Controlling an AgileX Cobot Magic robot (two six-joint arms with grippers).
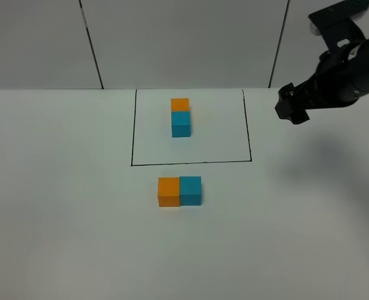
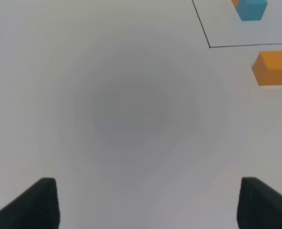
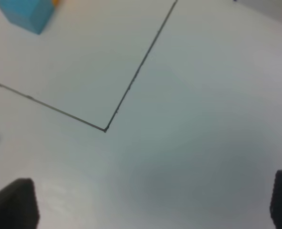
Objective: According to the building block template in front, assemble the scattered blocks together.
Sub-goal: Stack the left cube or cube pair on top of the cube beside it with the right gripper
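The building block template [image 1: 180, 117], an orange cube joined to a teal-blue cube, lies inside a black-outlined rectangle at the back of the table. Its teal end shows in the left wrist view [image 2: 252, 8] and the right wrist view [image 3: 26, 13]. The loose orange cube [image 1: 168, 192] and loose teal-blue cube [image 1: 191, 190] sit side by side, touching, just in front of the rectangle. The orange one also shows in the left wrist view [image 2: 272, 68]. My right gripper [image 1: 291, 106] hangs above the table, right of the rectangle, open and empty [image 3: 150, 200]. My left gripper [image 2: 148, 205] is open and empty over bare table, left of the cubes.
The black outline [image 1: 190, 164] marks the template's area on the white table [image 1: 65, 206]. A white panelled wall [image 1: 184, 37] stands behind the table. The left arm is out of the exterior high view.
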